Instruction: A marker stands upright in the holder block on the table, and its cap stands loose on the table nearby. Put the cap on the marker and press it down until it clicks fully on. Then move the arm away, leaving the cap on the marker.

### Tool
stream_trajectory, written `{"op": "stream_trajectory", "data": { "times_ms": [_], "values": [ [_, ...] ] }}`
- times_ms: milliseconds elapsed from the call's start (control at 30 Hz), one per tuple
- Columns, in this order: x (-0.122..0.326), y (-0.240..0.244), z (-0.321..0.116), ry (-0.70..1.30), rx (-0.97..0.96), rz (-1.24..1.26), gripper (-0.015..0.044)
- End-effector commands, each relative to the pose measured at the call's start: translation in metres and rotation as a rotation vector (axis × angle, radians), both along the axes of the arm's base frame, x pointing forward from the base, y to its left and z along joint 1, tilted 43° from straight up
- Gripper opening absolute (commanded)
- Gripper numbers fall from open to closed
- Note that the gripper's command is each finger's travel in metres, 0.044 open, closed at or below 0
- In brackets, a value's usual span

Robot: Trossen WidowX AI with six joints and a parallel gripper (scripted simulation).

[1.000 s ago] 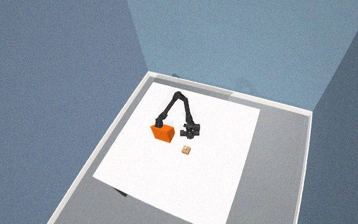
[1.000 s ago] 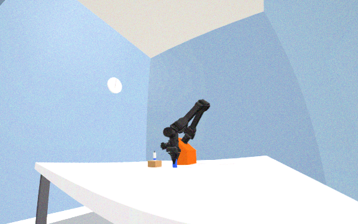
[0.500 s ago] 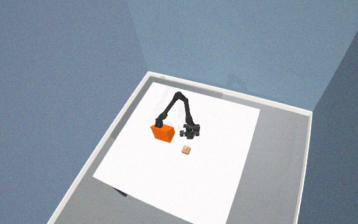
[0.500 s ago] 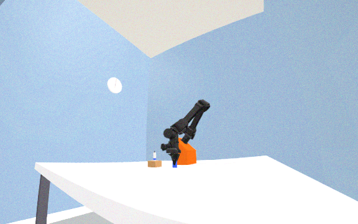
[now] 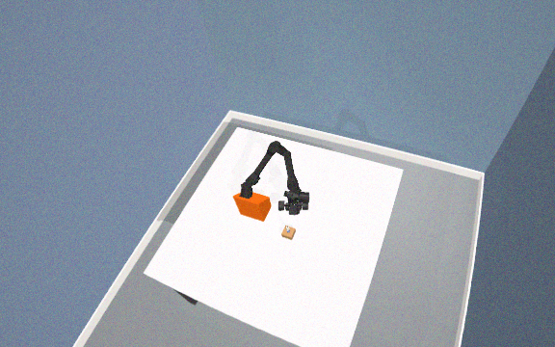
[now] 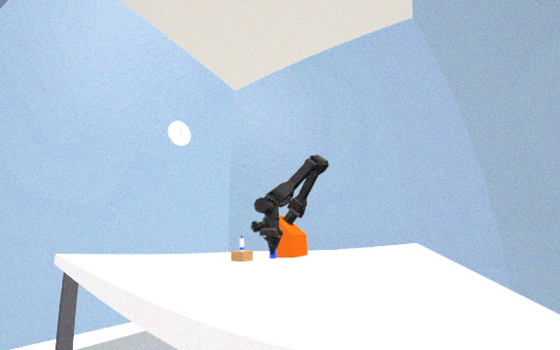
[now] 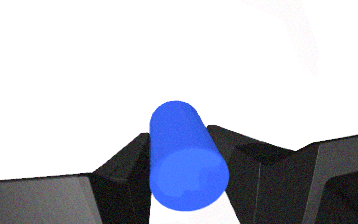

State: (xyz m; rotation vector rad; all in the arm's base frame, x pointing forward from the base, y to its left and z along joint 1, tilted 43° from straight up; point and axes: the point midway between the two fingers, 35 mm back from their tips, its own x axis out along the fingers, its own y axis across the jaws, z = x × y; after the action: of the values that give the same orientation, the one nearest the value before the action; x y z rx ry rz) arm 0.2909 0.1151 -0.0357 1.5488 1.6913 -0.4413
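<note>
The blue cap [image 6: 272, 255] [image 7: 182, 155] stands upright at table level, between the two black fingers. My gripper [image 6: 273, 249] [image 7: 178, 137] is shut on the cap, with a finger against each side in the wrist view. In the top view the cap is hidden under the gripper. The marker [image 6: 241, 243] stands upright in the holder block, white with a blue band at its base and a dark tip on top, uncapped. The tan holder block [image 5: 288, 233] [image 6: 241, 256] sits on the table a short way from the gripper.
The orange block [image 5: 253, 206] [image 6: 294, 239] at the arm's base stands close beside the gripper. The white table [image 5: 326, 270] [image 6: 338, 292] carries everything.
</note>
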Motion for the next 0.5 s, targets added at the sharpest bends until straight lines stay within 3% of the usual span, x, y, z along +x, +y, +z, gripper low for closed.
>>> {"op": "stream_trajectory", "data": {
  "times_ms": [0, 467],
  "values": [
    [0.003, -0.008, 0.01, -0.011, -0.002, 0.0, 0.0],
    [0.0, -0.031, 0.036, -0.006, 0.002, -0.004, 0.0]
  ]
}}
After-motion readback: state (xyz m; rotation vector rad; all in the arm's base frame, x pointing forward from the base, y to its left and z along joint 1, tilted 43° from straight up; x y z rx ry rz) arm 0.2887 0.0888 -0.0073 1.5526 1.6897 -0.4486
